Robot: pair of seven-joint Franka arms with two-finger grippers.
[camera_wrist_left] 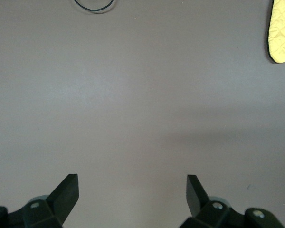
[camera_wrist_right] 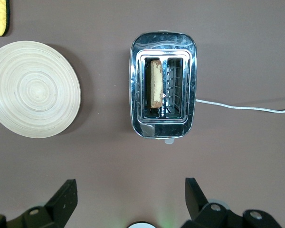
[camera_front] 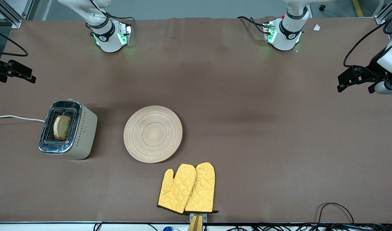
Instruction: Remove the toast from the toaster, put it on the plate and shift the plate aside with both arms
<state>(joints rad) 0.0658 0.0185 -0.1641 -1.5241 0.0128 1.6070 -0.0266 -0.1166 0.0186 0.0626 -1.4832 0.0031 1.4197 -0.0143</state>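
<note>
The right gripper (camera_front: 13, 71) hung at the left edge of the front view, upper part of the frame, over bare brown table (camera_front: 247, 96) toward the right arm's end. In its wrist view its two black fingers (camera_wrist_right: 61, 202) stood wide apart at the bottom of the frame, holding nothing. The left gripper (camera_front: 354, 78) hung at the right edge of the front view, at about the same height in the frame, over the left arm's end of the table. Its fingers (camera_wrist_left: 66, 194) were likewise spread wide and empty, with only tabletop showing between them.

Below the right gripper, in the left-centre of the front view, stood the toaster (camera_front: 67, 130), chrome-topped with a pale body, a white cord (camera_front: 16, 118) running off to the frame's left edge. The toast (camera_front: 62, 127) stood upright in one of its two slots, the one closer to the plate, the top of the slice sticking out; how deep it sat could not be judged. The plate (camera_front: 153, 133) lay flat beside the toaster, in the centre-left of the frame, apart from it, with nothing on it.

Just below the plate, near the bottom centre of the frame, lay a pair of yellow quilted oven mitts (camera_front: 187, 189), overlapping each other, nearer to the camera than the plate and close to the table's edge. A corner of one mitt showed at the upper right of the left wrist view.
</note>
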